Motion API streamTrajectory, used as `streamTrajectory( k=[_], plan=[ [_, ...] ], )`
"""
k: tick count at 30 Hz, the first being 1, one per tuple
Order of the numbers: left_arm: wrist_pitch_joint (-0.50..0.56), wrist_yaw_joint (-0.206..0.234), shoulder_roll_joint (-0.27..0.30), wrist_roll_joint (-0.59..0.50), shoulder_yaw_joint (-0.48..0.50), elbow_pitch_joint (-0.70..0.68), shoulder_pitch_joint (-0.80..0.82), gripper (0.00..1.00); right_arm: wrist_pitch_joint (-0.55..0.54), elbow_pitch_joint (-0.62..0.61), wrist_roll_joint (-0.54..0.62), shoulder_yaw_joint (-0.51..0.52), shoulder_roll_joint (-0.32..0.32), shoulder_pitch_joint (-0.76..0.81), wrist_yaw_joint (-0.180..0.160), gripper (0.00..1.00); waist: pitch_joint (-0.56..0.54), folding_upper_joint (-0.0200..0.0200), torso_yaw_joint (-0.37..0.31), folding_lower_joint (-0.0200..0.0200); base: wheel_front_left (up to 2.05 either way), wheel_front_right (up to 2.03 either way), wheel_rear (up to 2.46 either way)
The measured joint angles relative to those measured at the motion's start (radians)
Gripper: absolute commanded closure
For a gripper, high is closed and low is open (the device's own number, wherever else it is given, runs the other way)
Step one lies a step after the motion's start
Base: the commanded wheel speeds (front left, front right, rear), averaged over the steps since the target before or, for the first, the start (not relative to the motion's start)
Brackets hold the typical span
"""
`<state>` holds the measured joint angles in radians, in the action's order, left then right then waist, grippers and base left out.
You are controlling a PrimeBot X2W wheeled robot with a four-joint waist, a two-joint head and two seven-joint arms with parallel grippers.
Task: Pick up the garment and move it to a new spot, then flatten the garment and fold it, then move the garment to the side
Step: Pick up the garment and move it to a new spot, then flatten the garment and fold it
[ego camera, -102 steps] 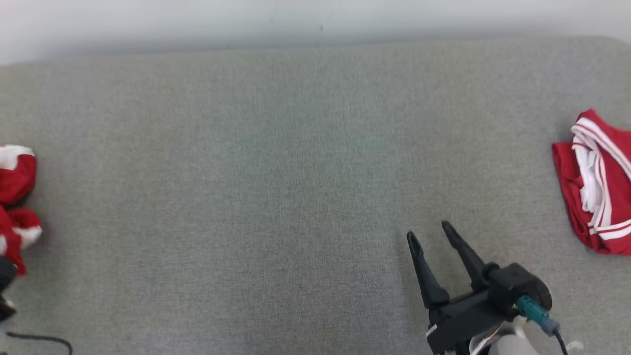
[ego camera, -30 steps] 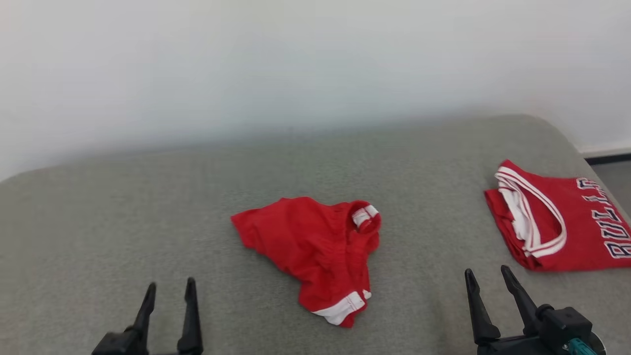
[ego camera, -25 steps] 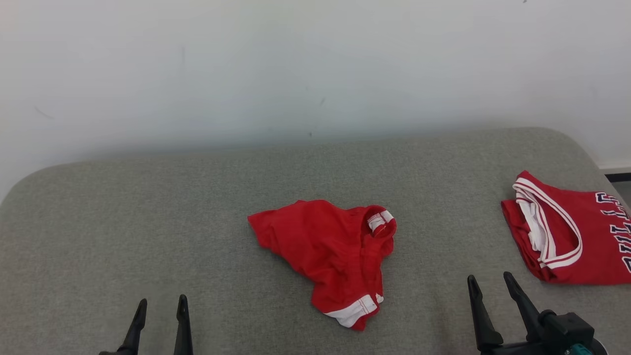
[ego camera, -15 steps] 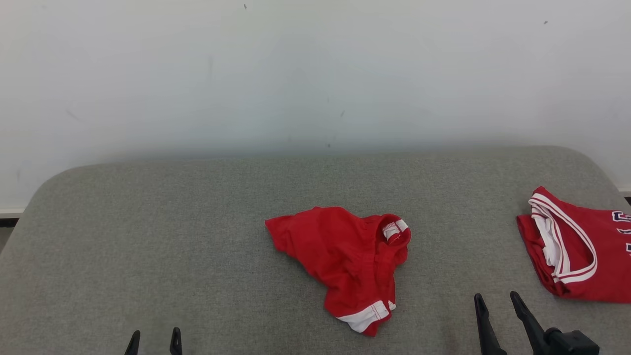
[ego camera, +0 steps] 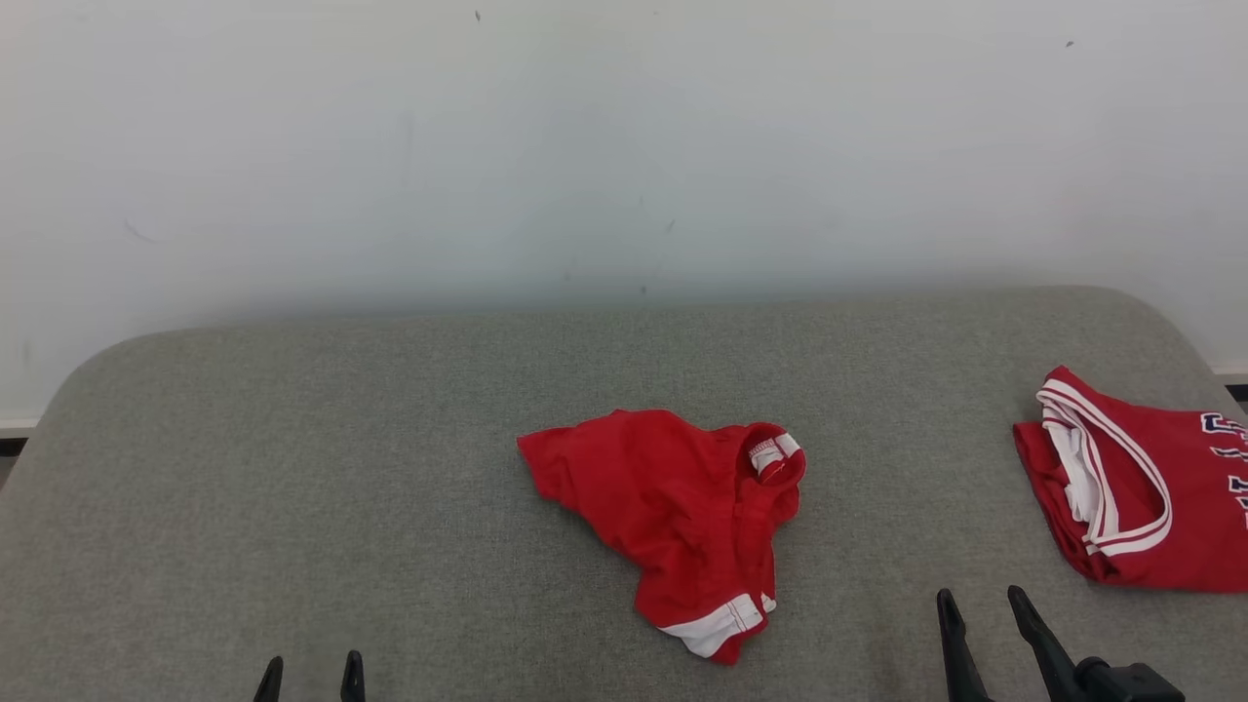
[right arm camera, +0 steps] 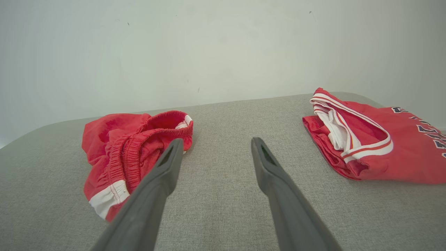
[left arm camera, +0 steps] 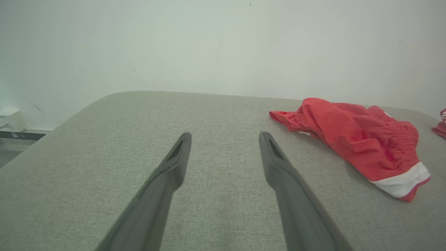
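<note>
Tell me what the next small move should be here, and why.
Probably ease the left pincer rightward toward the left end of the red shorts. The shorts lie crumpled and untouched on the grey cushion. Both pincers stand open and empty, and the left one looks nearer that end than the right pincer. The folded jersey seems already done.

Bright, diffuse light left only a faint shadow at 7 o'clock of the red shorts (ego camera: 673, 507). The wall (ego camera: 624, 146) looked washed-out; wrist views bowed toward 3 and 9 o'clock.
</note>
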<state>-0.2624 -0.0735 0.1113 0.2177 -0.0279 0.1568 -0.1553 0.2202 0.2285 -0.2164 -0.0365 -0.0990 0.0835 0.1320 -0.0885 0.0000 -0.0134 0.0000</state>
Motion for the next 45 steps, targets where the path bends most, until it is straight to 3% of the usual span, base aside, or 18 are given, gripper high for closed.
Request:
streamTrajectory(
  k=[24,32,37,45],
  plan=[
    [0.0,-0.034,-0.028,-0.046,0.03,0.034,0.031,0.0,0.001,-0.002,0.004,-0.016,0.009,-0.006,0.0,0.0,0.015,0.0,-0.032,0.0001,0.0,0.0,0.0],
    [0.025,-0.042,-0.037,-0.009,-0.002,0.132,0.095,0.0,0.002,-0.001,0.004,-0.028,0.008,-0.022,0.0,0.0,0.024,0.0,-0.066,0.0,0.0,0.0,0.0],
    [0.133,-0.05,-0.022,-0.013,-0.071,0.17,0.239,0.0,0.0,-0.003,0.004,-0.034,0.008,-0.024,0.0,0.0,0.036,0.0,-0.1,0.0001,0.0,0.0,0.0],
    [0.41,-0.05,-0.02,0.007,-0.132,0.279,0.493,0.0,-0.007,-0.015,0.004,-0.064,0.004,-0.051,0.0,0.0,0.056,0.0,-0.181,0.0001,0.0,0.0,0.0]
  ],
)
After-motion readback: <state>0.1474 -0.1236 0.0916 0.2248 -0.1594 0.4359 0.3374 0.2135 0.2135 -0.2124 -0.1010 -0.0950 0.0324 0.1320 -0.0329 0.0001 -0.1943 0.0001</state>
